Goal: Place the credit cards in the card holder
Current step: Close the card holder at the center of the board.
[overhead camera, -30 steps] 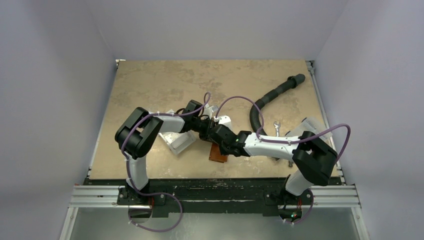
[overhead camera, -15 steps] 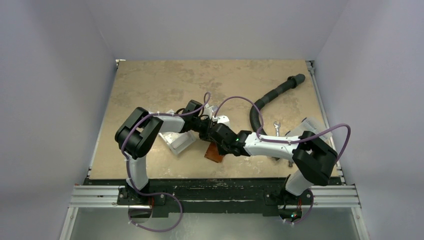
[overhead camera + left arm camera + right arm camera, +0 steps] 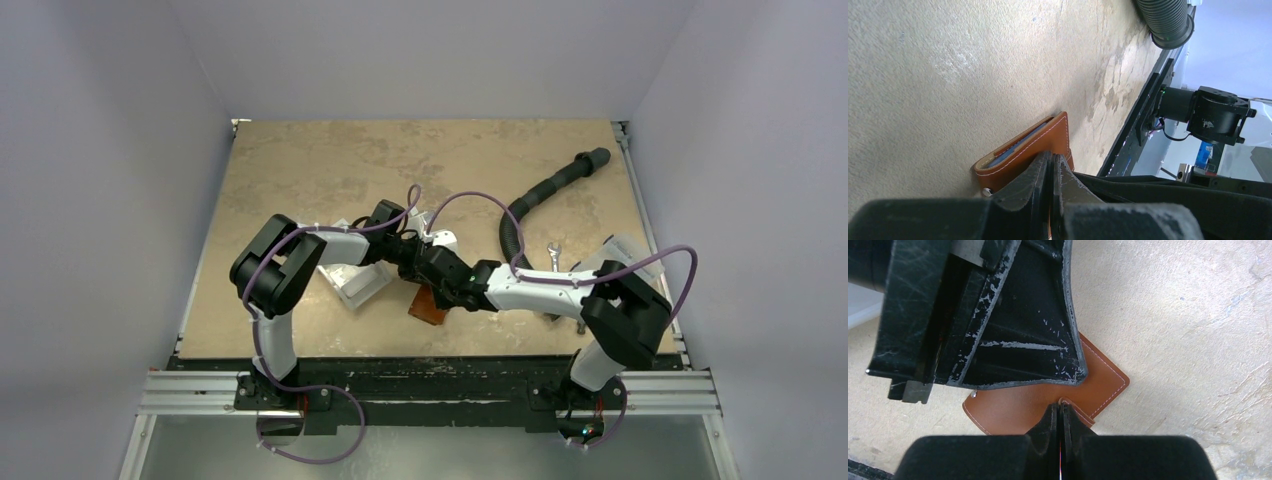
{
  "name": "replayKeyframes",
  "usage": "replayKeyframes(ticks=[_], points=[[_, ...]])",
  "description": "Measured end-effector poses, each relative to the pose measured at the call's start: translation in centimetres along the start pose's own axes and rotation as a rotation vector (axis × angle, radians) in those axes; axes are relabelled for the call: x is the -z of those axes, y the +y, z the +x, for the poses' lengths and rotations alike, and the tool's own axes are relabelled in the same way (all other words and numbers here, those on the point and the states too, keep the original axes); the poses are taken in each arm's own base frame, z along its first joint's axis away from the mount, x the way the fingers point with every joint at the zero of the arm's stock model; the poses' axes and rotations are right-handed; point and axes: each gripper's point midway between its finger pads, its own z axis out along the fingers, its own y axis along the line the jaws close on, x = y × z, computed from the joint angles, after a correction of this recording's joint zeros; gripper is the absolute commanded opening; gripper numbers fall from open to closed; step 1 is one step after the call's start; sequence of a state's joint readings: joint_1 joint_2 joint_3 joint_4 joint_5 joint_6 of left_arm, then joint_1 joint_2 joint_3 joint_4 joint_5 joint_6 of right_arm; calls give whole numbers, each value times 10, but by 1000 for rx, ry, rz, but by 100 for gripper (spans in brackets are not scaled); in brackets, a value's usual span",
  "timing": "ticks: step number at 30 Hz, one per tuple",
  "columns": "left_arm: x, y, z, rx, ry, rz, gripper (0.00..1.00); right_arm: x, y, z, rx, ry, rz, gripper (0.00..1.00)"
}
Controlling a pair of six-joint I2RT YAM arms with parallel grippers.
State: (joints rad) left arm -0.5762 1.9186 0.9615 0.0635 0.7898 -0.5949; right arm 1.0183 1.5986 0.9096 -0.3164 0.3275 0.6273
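Mottled beige table [image 3: 300, 170], bare at 11 o'clock. Black ribbed hose [image 3: 545, 190] runs from centre toward 1 o'clock. Small metal wrench [image 3: 554, 252] at 3 o'clock, near the hose's near end. Clear packet [image 3: 622, 248] at the 3 o'clock edge. Clear-and-white plastic box [image 3: 352, 285] at 9 o'clock of centre.

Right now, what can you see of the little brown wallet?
The small brown leather folding wallet lies folded nearly shut on the mottled beige table, near the middle front. White stitching runs along its edges, a small metal snap stud sits at one corner, and a strap tab wraps one side. A thin bluish card edge peeks from between its flaps. The shut left pincer and shut right pincer both meet it at its edge.
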Motion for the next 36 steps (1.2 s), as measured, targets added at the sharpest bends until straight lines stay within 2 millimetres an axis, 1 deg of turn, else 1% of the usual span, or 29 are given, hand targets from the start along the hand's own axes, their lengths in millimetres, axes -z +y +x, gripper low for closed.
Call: replayKeyframes(ticks=[6, 8, 14, 17, 21, 26, 31, 36], points=[[0, 0, 0, -1, 0, 0, 0, -2, 2, -3, 10, 1, 1, 3], [0, 0, 0, -1, -1, 1, 0, -3, 5, -5, 14, 0, -1, 6], [0, 0, 0, -1, -1, 1, 0, -5, 7, -5, 21, -2, -13, 20], [0, 0, 0, -1, -1, 1, 0, -5, 8, -3, 20, -3, -23, 22], [0, 0, 0, -1, 0, 1, 0, -3, 10, 0, 15, 2, -46, 22], [0, 0, 0, -1, 1, 1, 0, -2, 11, 0, 6, 1, -49, 30], [0, 0, 0, -1, 1, 2, 0, 4, 11, -5, -2, -14, -58, 30], [0, 0, 0, -1, 2, 2, 0, 5, 9, -5, 0, -14, -48, 27]])
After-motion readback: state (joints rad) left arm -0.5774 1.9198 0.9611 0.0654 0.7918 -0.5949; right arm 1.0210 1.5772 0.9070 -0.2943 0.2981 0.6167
